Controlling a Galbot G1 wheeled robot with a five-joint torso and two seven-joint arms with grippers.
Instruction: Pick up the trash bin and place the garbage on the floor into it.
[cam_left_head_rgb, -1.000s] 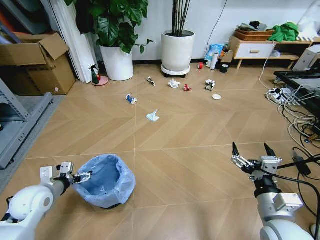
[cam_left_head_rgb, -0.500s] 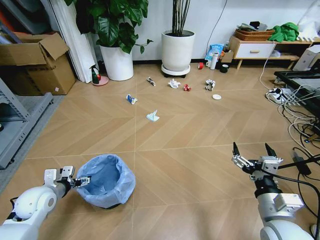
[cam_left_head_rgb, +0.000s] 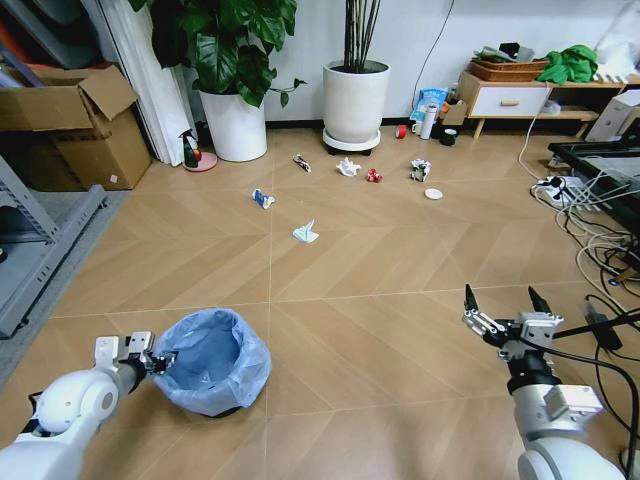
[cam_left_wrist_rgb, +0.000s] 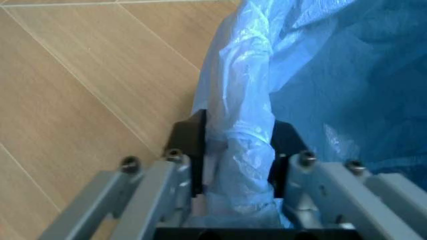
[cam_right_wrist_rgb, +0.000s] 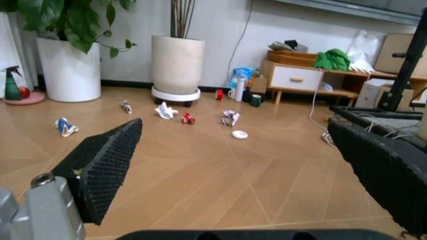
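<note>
The left gripper (cam_left_head_rgb: 160, 362) is clamped on the rim of the trash bin (cam_left_head_rgb: 212, 362), one finger (cam_left_wrist_rgb: 189, 150) outside and the other inside, the blue bag (cam_left_wrist_rgb: 247, 130) bunched between them. The bin sits on the floor (cam_left_head_rgb: 380, 330) close in front of the robot. I'd worry the grip rests mostly on slippery plastic, so a lift could tip the bin or peel the liner off. The right gripper (cam_left_head_rgb: 501, 301) hovers well to the bin's right, jaws spread wide, holding nothing. The garbage (cam_left_head_rgb: 306, 233) lies scattered far beyond the bin, toward the white plant pots (cam_left_head_rgb: 356, 102); cables (cam_left_head_rgb: 590, 230) trail along the floor far right of the bin and could snag the base
</note>
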